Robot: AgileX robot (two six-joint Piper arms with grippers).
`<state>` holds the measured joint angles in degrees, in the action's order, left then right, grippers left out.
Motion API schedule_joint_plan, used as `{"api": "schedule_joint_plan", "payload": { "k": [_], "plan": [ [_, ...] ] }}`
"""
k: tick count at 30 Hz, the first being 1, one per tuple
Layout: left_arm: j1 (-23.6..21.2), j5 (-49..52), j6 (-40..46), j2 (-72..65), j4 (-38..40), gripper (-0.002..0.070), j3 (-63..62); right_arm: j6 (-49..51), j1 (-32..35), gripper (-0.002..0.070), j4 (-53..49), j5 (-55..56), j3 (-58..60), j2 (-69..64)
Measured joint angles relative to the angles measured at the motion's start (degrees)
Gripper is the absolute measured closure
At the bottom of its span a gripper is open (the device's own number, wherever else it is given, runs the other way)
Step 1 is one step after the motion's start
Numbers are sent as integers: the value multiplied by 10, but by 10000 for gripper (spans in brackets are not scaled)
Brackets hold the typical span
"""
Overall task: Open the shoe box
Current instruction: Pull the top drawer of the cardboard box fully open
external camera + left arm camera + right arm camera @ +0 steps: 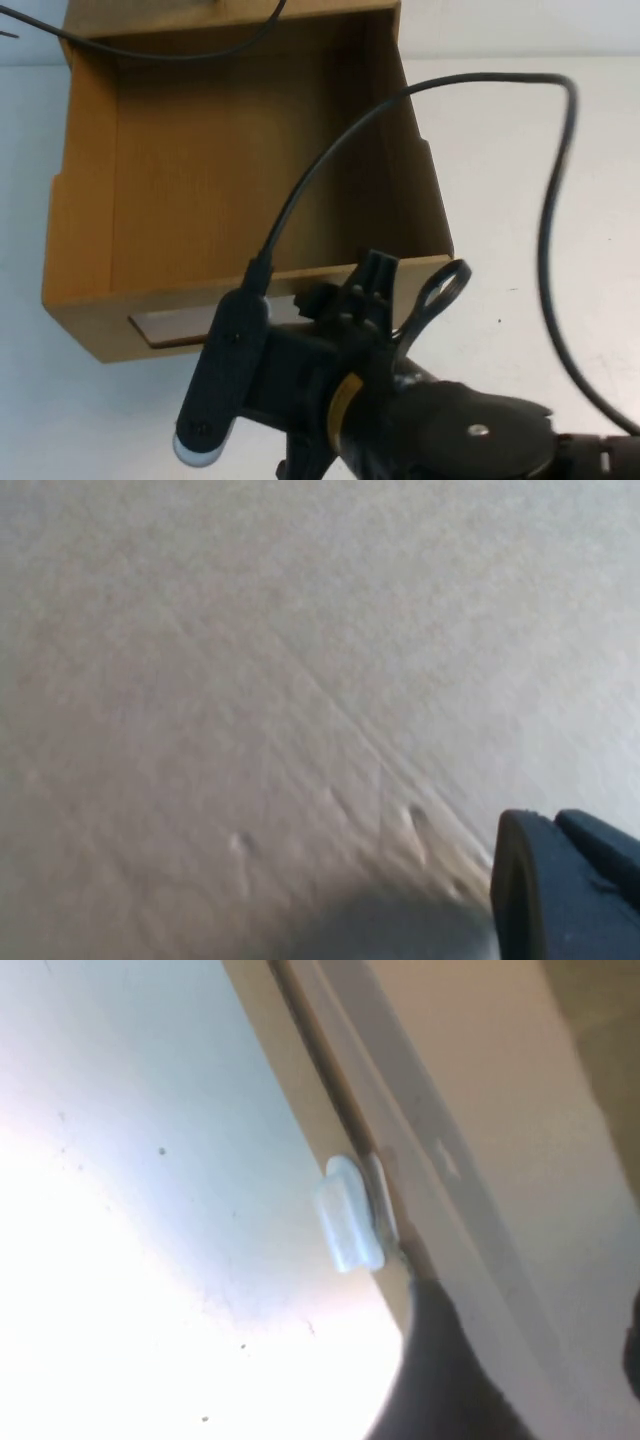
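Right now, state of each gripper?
Left gripper, close against a cardboard surface: cannot tell.
Right gripper, at the shoe box's front wall: cannot tell.

The white tabletop (500, 180) carries a brown cardboard shoe box (220, 170), open-topped, lying from the centre toward ten o'clock, its front wall facing six o'clock.

A plain white bench (500, 150) fills the whole background, matte, with a few small dark specks on the right; bright light washes it
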<state>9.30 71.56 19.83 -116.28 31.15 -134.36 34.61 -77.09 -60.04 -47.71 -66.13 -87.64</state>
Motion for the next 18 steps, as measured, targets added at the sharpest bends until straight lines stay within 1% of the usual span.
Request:
{"api": "schedule_joint_plan", "payload": {
  "k": [2, 3, 4, 8, 9, 10, 12, 14, 16, 18],
  "plan": [
    [0, 4, 0, 10, -5, 680, 1, 0, 0, 332, 12, -5, 0, 18],
    [0, 4, 0, 17, -6, 680, 2, 0, 0, 349, 13, -9, 0, 29],
    [0, 5, 0, 23, -6, 680, 2, 2, 0, 381, 16, -17, 0, 40],
    [0, 6, 10, 53, -6, 680, 2, 11, 0, 580, 19, -66, 0, 84],
    [0, 6, 14, 61, -6, 680, 2, 13, 0, 617, 20, -79, -1, 94],
    [0, 6, 18, 69, -6, 680, 2, 13, 0, 638, 21, -91, -5, 101],
    [0, 6, 23, 82, -6, 680, 2, 13, 9, 668, 26, -113, -20, 117],
    [0, 7, 24, 96, -6, 680, 2, 13, 27, 680, 33, -125, -42, 129],
    [0, 9, 24, 112, -6, 680, 2, 2, 66, 684, 50, -132, -69, 136],
    [0, 10, 24, 131, -7, 680, 7, -31, 126, 686, 90, -132, -96, 137]
  ]
}}
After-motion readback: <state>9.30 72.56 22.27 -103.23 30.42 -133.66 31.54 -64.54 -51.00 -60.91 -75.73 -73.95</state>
